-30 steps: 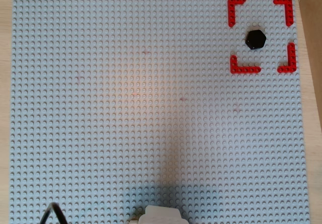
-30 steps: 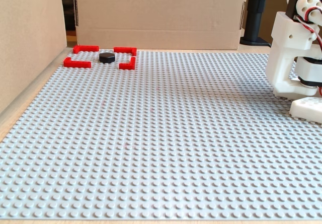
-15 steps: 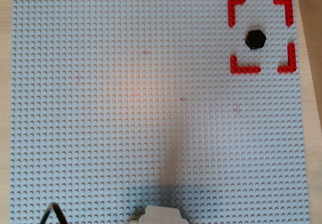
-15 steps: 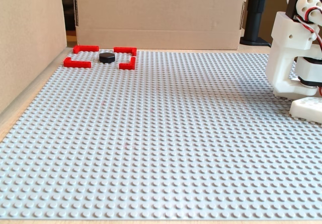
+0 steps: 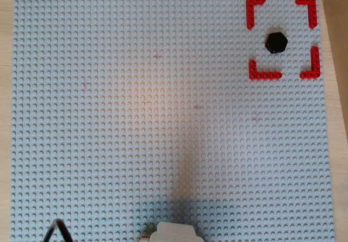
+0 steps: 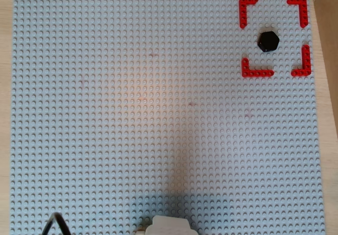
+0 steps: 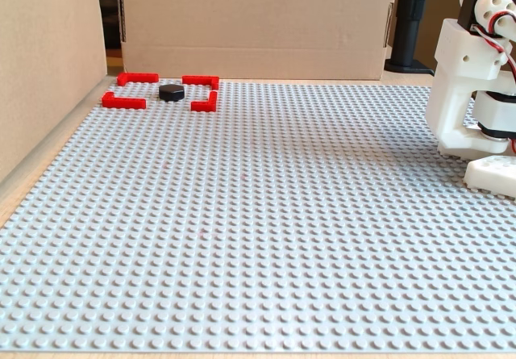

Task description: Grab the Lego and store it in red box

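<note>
Lego [image 5: 276, 42] is a flat black hexagon lying face-down on the studded grey surface [image 5: 163, 117], inside the red box [image 5: 255, 5]. It is near-regular, so there is no real long axis; in both overhead views one vertex points roughly to the upper right, and the piece is not tilted. Within the box it sits a bit left of centre and slightly below the middle, touching none of the four red L-brackets, with clear gaps on every side. The box is in the top-right corner of the surface in both overhead views; in the fixed view it is far left at the back, Lego [image 7: 171, 92] between the brackets [image 7: 129, 101], in front of the cardboard wall [image 7: 258, 20]. The pincer is not visible in any view: only the white arm base [image 5: 173, 232] at the bottom edge overhead and the arm's lower body [image 7: 472, 93] at the right edge of the fixed view, so I can't tell if it is apart or together. Lego is well apart from the arm, diagonally across the surface. A black cable loop [image 5: 58, 230] is at bottom left overhead.
</note>
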Controlling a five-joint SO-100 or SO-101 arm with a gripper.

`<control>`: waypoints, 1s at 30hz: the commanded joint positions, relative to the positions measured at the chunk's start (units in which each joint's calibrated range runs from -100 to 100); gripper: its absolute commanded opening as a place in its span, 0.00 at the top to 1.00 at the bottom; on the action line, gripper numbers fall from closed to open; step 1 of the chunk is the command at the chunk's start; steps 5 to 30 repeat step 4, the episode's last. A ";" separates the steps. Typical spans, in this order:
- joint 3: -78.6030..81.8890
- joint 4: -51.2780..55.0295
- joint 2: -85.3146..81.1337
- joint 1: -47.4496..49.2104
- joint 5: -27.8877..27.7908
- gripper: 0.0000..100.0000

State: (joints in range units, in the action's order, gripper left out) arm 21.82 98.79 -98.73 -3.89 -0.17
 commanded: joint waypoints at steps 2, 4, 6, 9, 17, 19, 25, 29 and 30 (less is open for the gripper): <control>-0.37 0.24 -0.59 0.06 -0.09 0.98; -0.37 0.24 -0.59 0.06 -0.09 0.98; -0.37 0.24 -0.59 0.06 -0.09 0.98; -0.37 0.24 -0.59 0.06 -0.09 0.98; -0.37 0.24 -0.59 0.06 -0.09 0.98; -0.37 0.24 -0.59 0.06 -0.09 0.98; -0.37 0.24 -0.59 0.06 -0.09 0.98; -0.37 0.24 -0.59 0.06 -0.09 0.98; -0.37 0.24 -0.59 0.06 -0.09 0.98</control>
